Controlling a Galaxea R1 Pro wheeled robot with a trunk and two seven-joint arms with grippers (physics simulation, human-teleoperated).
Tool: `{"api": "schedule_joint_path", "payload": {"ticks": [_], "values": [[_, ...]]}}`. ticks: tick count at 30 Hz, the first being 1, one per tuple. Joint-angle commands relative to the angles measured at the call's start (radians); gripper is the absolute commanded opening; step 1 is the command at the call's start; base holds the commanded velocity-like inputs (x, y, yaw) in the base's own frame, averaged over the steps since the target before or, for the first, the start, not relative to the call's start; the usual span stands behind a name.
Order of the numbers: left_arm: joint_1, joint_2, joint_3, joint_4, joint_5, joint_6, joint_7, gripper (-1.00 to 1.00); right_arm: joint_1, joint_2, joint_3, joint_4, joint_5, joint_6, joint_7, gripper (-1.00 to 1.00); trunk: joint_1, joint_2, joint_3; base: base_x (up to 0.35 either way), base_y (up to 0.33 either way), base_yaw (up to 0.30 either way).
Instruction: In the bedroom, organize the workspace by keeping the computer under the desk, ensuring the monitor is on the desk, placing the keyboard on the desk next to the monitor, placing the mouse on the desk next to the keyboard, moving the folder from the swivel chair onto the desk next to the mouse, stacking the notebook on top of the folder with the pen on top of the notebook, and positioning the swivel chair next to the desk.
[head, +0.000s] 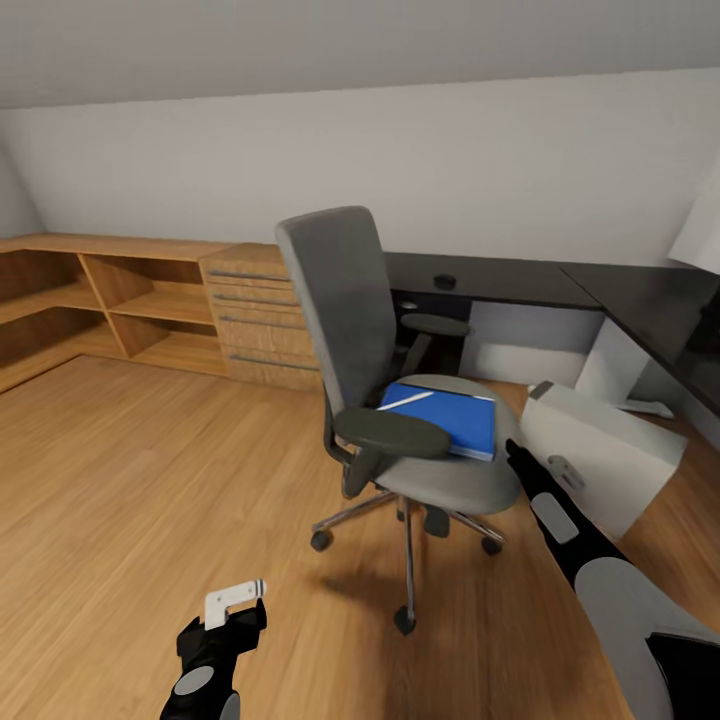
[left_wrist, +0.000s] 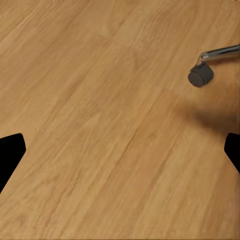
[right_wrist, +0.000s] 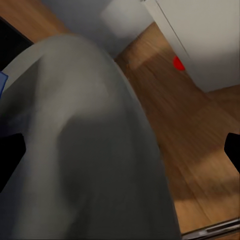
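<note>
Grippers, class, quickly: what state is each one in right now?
Left gripper: open, holding nothing, above the floor.
Right gripper: open, empty, at the chair seat's edge.

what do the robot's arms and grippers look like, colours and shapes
Both arms are black with pale grey panels. The left gripper ends in a white angular bracket with a dark-banded tip, on a black wrist with a round grey cap. The right arm is slimmer, black with rounded grey inserts, widening into a grey sleeve-like segment.

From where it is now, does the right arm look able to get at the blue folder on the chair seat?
Probably yes: the right gripper is at the seat edge beside the folder, with nothing between them.
</note>
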Motion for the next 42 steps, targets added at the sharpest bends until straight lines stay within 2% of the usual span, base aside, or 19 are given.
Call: {"api": "schedule_joint_path", "payload": {"ticks": [1,11,19,35,42], "values": [[0.0,0.0,-0.001,-0.001,0.009,0.003,0.009,1.0,0.0,0.0,0.004,0.031,-0.014,-0.003,0.0,1.0,0.001,0.0,-0.001,0.236,0.0,0.001],[0.0,0.0,0.0,0.0,0.009,0.002,0.011,1.0,0.0,-0.006,0.001,0.032,-0.014,-0.001,-0.001,1.0,0.001,0.0,-0.001,0.06,0.0,0.0],[0.0,0.0,0.0,0.017,0.008,0.002,0.01,1.0,0.0,-0.049,-0.001,0.032,-0.017,0.002,-0.002,1.0,0.001,0.0,-0.001,0.131,0.0,0.0],[0.0,0.0,0.002,0.018,0.008,0.001,0.01,1.0,0.0,-0.066,-0.001,0.03,-0.017,0.002,-0.002,1.0,0.001,0.0,-0.001,0.155,0.0,0.0],[0.0,0.0,0.001,0.017,0.008,0.002,0.01,1.0,0.001,-0.06,0.001,0.026,-0.015,-0.002,-0.002,1.0,0.001,0.0,-0.001,0.018,0.0,0.0]]}}
